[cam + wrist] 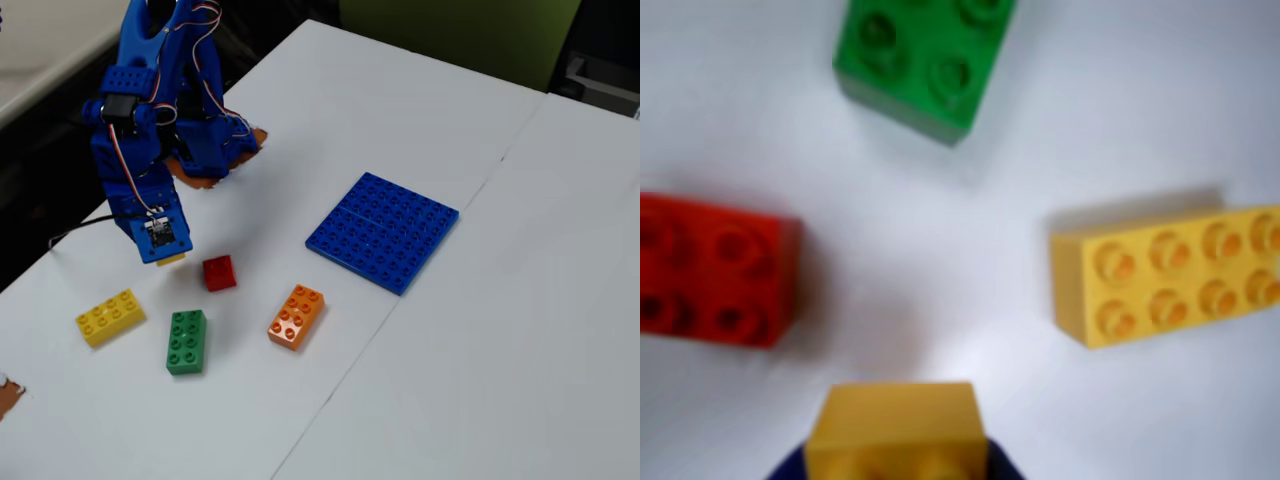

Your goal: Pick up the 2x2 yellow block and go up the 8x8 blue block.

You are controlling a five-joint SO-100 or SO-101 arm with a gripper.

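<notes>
Gripper: we see the blue gripper (172,258) pointing down over the white table (480,330), left of the red brick (219,272) in the fixed view; it is clenched on the 2x2 yellow block (898,430), which fills the bottom edge of the wrist view between dark blue finger parts.

2x2 yellow block: held in the jaws; in the fixed view only a sliver of yellow (172,259) peeks out under the gripper, just left of the red brick; we cannot tell whether it touches the table.

8x8 blue block: we find it (383,230) lying flat on the table, well to the right of the red brick in the fixed view, and apart from every brick.

Red brick: small and square; in the wrist view it (715,270) sits at the left edge.

Long yellow brick: eight studs (110,317); down and left of the red brick in the fixed view; at the right in the wrist view (1170,275).

Green brick: below the red brick in the fixed view (187,342); at the top of the wrist view (925,60).

Orange brick: we see it (296,316) down and right of the red brick, between it and the 8x8 blue block.
</notes>
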